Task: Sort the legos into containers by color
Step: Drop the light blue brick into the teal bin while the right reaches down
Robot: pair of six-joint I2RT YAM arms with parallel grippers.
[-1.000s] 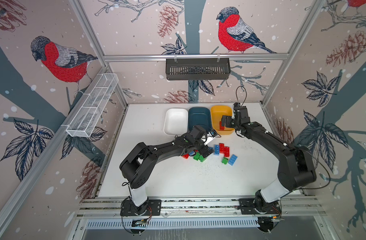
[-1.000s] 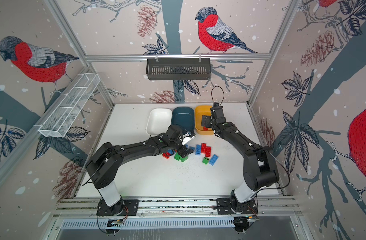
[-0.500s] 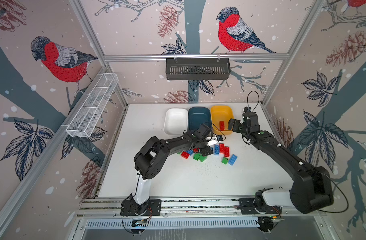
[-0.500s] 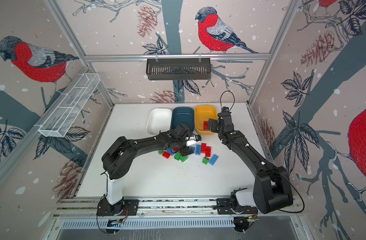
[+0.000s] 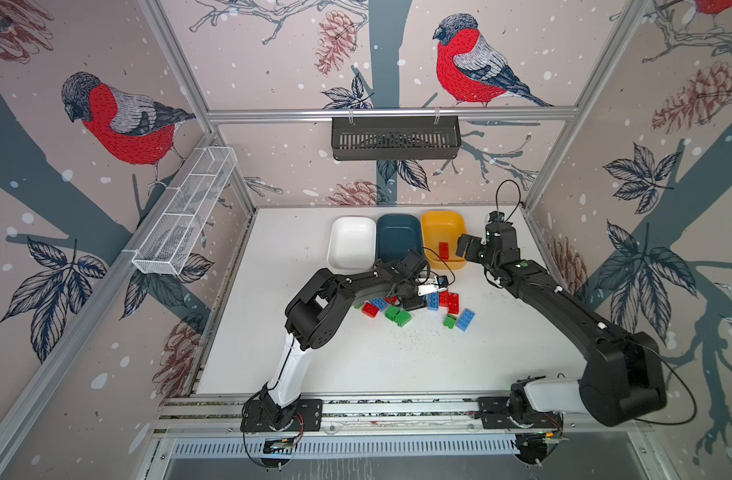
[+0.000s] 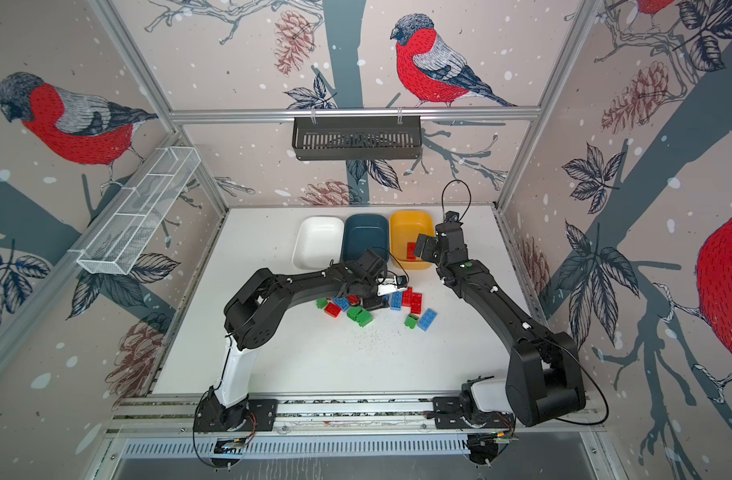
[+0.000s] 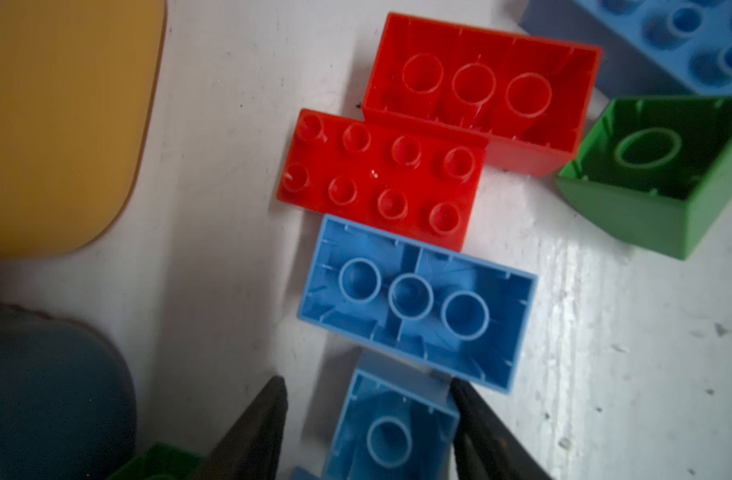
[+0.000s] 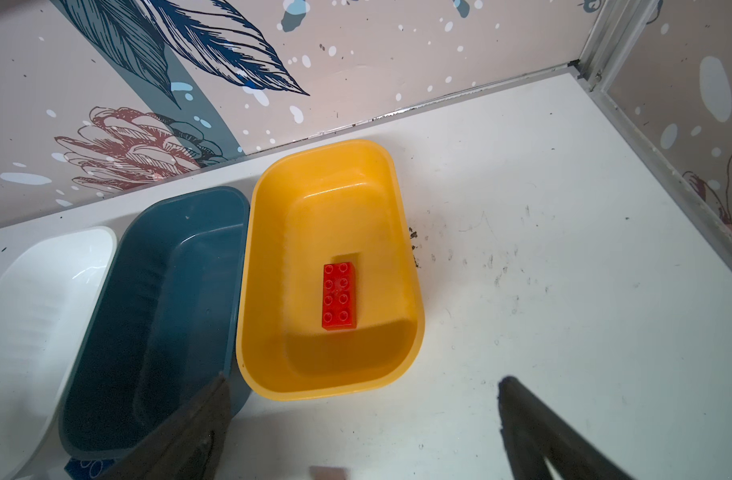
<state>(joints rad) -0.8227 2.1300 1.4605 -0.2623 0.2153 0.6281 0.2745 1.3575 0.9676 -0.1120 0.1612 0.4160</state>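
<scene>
Red, blue and green legos point(image 5: 448, 300) point(image 6: 412, 300) lie in a loose pile mid-table. My left gripper point(image 5: 414, 301) point(image 6: 374, 302) point(image 7: 367, 384) is down in the pile, jaws straddling a small upside-down blue brick point(image 7: 391, 432). One finger touches its edge, and a gap shows at the other. Three containers stand in a row at the back: white point(image 5: 351, 232), teal point(image 5: 398, 232) and yellow point(image 5: 443, 226) point(image 8: 326, 208). One red brick point(image 8: 338, 296) point(image 5: 443, 250) lies in the yellow one. My right gripper point(image 5: 466, 245) point(image 6: 424, 247) point(image 8: 364, 378) hangs open and empty beside that tub's near corner.
An oblong blue brick point(image 7: 416, 303), two red ones point(image 7: 380, 178) and a green one point(image 7: 655, 174) crowd just past the left jaws. A black slotted basket point(image 5: 395, 137) hangs on the back wall. A wire-mesh tray point(image 5: 185, 216) is on the left wall.
The left gripper has come down into the pile and its jaws have narrowed around the small blue brick. The right gripper has pulled back from over the yellow tub, where the red brick already lay.
</scene>
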